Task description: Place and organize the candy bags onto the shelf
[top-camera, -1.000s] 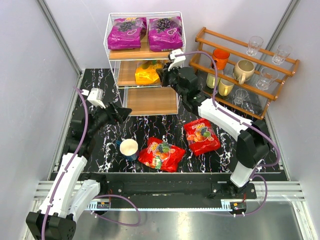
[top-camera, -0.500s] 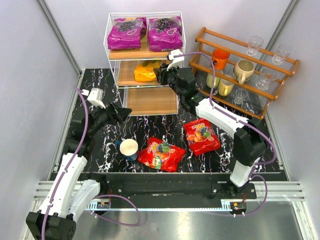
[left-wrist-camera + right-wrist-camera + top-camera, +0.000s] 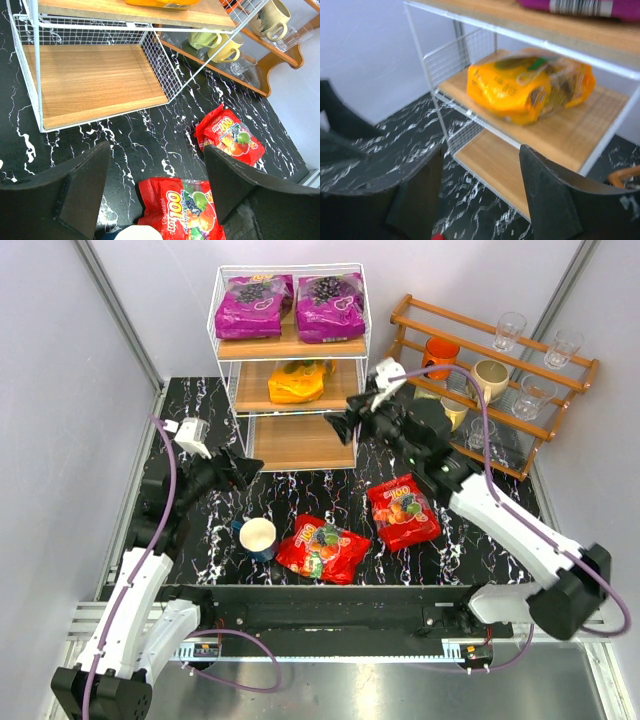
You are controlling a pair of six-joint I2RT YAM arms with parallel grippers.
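The shelf (image 3: 290,347) can be entered only from the front, since wire mesh closes its sides and back. Its bottom board (image 3: 95,82) lies bare across its full width. On the middle board, the orange bag (image 3: 530,87) takes the centre, leaving bare wood on either side and along the front edge. Two purple bags (image 3: 250,308) lie side by side and fill the top board. The right hand (image 3: 335,424), fingers spread, sits just off the shelf's front right corner. The brown rack (image 3: 470,324) crowds the shelf's right side. An open strip of tabletop (image 3: 300,490) runs between the shelf front and the red bags (image 3: 322,548). The cup (image 3: 258,536) stands just left of the nearer one.
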